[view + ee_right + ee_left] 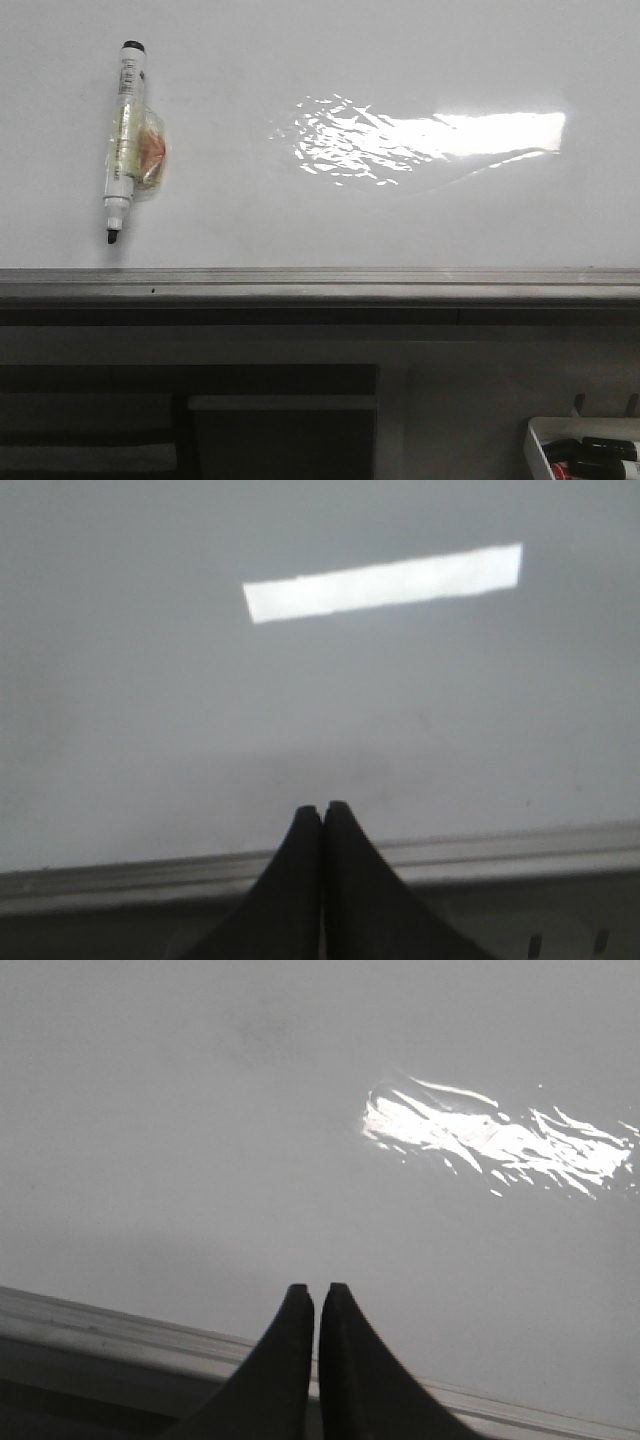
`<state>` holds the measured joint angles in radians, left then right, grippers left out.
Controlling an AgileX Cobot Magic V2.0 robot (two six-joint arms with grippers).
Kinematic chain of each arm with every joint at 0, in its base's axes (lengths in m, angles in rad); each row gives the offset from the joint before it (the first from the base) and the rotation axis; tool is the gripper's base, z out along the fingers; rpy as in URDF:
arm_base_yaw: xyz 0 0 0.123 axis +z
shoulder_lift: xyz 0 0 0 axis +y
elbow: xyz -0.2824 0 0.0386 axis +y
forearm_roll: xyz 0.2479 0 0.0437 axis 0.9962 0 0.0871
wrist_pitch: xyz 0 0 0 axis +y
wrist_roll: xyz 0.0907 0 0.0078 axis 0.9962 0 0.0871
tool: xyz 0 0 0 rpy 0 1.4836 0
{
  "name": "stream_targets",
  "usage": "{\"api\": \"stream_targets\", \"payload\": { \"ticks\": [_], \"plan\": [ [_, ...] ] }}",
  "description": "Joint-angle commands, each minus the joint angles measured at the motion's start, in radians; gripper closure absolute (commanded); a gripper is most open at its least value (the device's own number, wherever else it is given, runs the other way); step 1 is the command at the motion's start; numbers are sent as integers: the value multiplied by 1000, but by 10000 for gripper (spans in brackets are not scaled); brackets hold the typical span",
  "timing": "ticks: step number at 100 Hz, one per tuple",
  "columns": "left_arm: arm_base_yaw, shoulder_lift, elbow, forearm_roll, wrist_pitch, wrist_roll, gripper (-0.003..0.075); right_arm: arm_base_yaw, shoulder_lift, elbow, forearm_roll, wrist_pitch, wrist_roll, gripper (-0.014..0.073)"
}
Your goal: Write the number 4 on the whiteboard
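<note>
The whiteboard (300, 210) fills the front view, glossy white with a rippled glare patch (400, 140) and a grey metal edge rail (320, 285). No number 4 shows on it. A white marker pen (124, 135) with a black tip lies on the board at the left, its tip toward the rail, with a clear wad stuck to it. My left gripper (316, 1290) is shut and empty over the board just beyond the rail (120, 1335). My right gripper (322, 808) is shut and empty over the board (300, 710) near the rail (520, 850). Neither gripper shows in the front view.
A small white tray (585, 450) holding dark markers sits below the rail at the front right. Dark furniture panels (190, 420) lie below the rail at the left.
</note>
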<state>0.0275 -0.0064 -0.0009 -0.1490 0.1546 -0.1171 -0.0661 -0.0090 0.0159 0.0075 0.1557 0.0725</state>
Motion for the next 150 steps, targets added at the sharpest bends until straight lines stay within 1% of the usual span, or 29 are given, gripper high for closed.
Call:
{"api": "stream_targets", "payload": {
  "ticks": [1, 6, 11, 15, 21, 29, 34, 39, 43, 50, 53, 55, 58, 62, 68, 70, 75, 79, 87, 92, 96, 101, 109, 123, 131, 142, 150],
  "plan": [
    [5, 29, -60, -2, -50, -8, 741, -5, 50, -32, 31, -20, 2, 655],
    [5, 75, -99, 37, -36, -1, 741, -5, 98, -58, 31, 11, 2, 655],
    [5, 126, -144, 107, -8, -1, 741, -5, 149, -86, 31, 37, 2, 655],
    [5, 169, -179, 162, 13, -1, 741, -5, 189, -108, 31, 44, 2, 655],
    [5, 248, -218, 213, 10, -1, 741, -5, 261, -138, 31, 44, 2, 655],
    [5, 337, -250, 238, -36, -1, 741, -5, 339, -179, 33, 40, 2, 655],
    [5, 386, -257, 241, -98, -1, 740, -5, 383, -196, 33, 25, 2, 655],
    [5, 441, -259, 242, -149, -1, 735, -5, 413, -202, 33, -7, 2, 655],
    [2, 473, -259, 242, -181, -1, 712, -5, 426, -202, 33, -52, 2, 655],
    [0, 540, -259, 242, -226, -1, 605, -5, 430, -202, 33, -99, 2, 655],
    [0, 574, -259, 240, -247, -1, 526, -5, 430, -202, 33, -112, 2, 655],
    [0, 588, -259, 240, -259, -1, 491, -5, 430, -202, 33, -125, 2, 655],
    [0, 621, -259, 236, -294, -1, 404, -5, 430, -202, 33, -144, 2, 655],
    [0, 653, -259, 226, -353, -3, 316, -5, 430, -202, 33, -161, 2, 655],
    [0, 718, -259, 219, -461, -3, 242, -5, 430, -202, 33, -190, 2, 655],
    [0, 731, -259, 219, -486, -3, 235, -5, 430, -202, 33, -189, 2, 655],
    [-3, 766, -259, 226, -577, -3, 232, -5, 430, -202, 33, -176, 2, 655],
    [-21, 795, -259, 259, -650, -5, 239, -5, 430, -202, 33, -156, 2, 655],
    [-81, 828, -261, 393, -792, -18, 252, -5, 430, -202, 33, -138, 2, 655],
    [-136, 842, -263, 458, -826, -60, 268, -5, 430, -202, 33, -137, 2, 655],
    [-189, 849, -270, 494, -824, -126, 285, -5, 430, -202, 33, -137, 2, 655],
    [-254, 857, -270, 498, -812, -193, 301, -5, 430, -202, 33, -137, 2, 655],
    [-360, 869, -270, 492, -784, -203, 304, -5, 430, -202, 33, -142, 2, 655],
    [-508, 884, -272, 328, -678, -267, 304, 12, 430, -202, 33, -156, 2, 655],
    [-563, 884, -281, 316, -612, -267, 304, 28, 430, -202, 33, -192, 2, 655],
    [-621, 895, -281, 296, -606, -270, 304, 28, 430, -202, 33, -192, 2, 655],
    [-642, 929, -281, 260, -608, -270, 304, 28, 430, -202, 33, -191, 2, 655]
  ]
}}
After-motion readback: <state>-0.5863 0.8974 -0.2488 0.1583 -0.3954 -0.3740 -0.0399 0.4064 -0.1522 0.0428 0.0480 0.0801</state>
